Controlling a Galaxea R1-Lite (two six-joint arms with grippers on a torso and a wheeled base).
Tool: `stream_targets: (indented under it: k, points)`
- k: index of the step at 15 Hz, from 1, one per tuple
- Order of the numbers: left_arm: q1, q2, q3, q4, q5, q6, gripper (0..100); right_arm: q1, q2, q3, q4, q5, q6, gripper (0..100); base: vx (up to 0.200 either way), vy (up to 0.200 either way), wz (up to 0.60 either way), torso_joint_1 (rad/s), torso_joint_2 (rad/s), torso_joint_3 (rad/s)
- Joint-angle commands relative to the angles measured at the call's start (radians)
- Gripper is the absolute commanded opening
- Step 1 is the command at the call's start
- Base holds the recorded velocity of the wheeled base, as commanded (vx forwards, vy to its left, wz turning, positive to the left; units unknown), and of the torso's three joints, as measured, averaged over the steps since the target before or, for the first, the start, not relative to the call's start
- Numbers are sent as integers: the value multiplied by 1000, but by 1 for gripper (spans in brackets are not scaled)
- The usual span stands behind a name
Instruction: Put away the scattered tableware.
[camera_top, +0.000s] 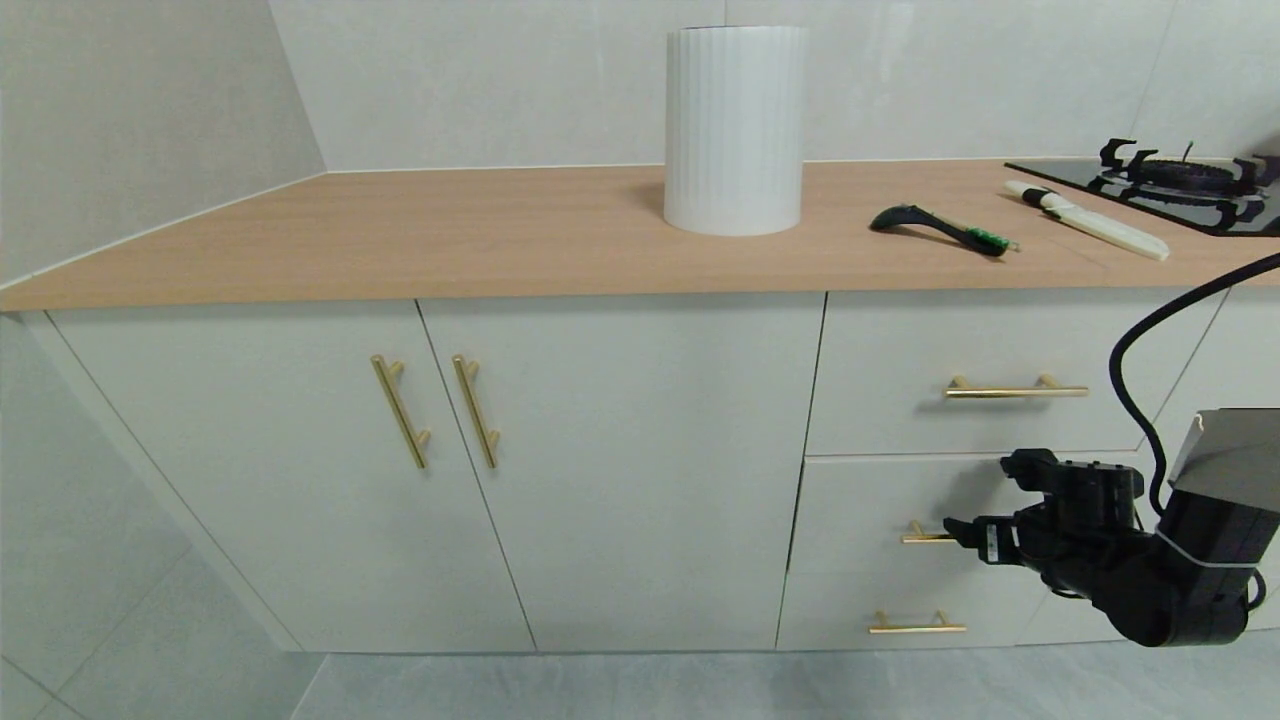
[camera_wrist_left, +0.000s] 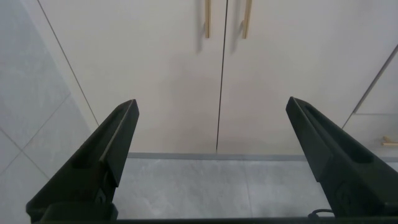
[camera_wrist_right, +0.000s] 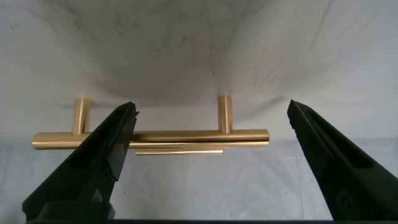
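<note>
A tall white ribbed holder (camera_top: 735, 130) stands toward the back of the tabletop (camera_top: 400, 240), right of its middle. Near the right front edge lies a black spoon (camera_top: 938, 228) with a green handle end. Just past it lies a white knife (camera_top: 1088, 221), beside the stove (camera_top: 1170, 185) at the back right corner. Below, the right pincer (camera_top: 985, 497) is at the middle drawer's brass handle (camera_wrist_right: 186, 135), fingers apart with the bar between them. The left pincer (camera_wrist_left: 211, 102), also spread wide, faces two pale cabinet doors (camera_wrist_left: 155, 62) above a grey tiled floor (camera_wrist_left: 211, 186). Pale tiled walls back the tabletop.
</note>
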Motion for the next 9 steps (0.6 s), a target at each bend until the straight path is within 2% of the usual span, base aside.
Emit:
stream_targets:
  k: [1,3,9]
  points:
    - [0,0,0,1,0,0,100,0,24,3,-30,0,-2,100,0,0,0,0,0,0]
    - [0,0,0,1,0,0,100,0,42,8,-79,0,-8,100,0,0,0,0,0,0]
    - [0,0,0,-1,0,0,100,0,45,28,-84,0,-25,100,0,0,0,0,0,0]
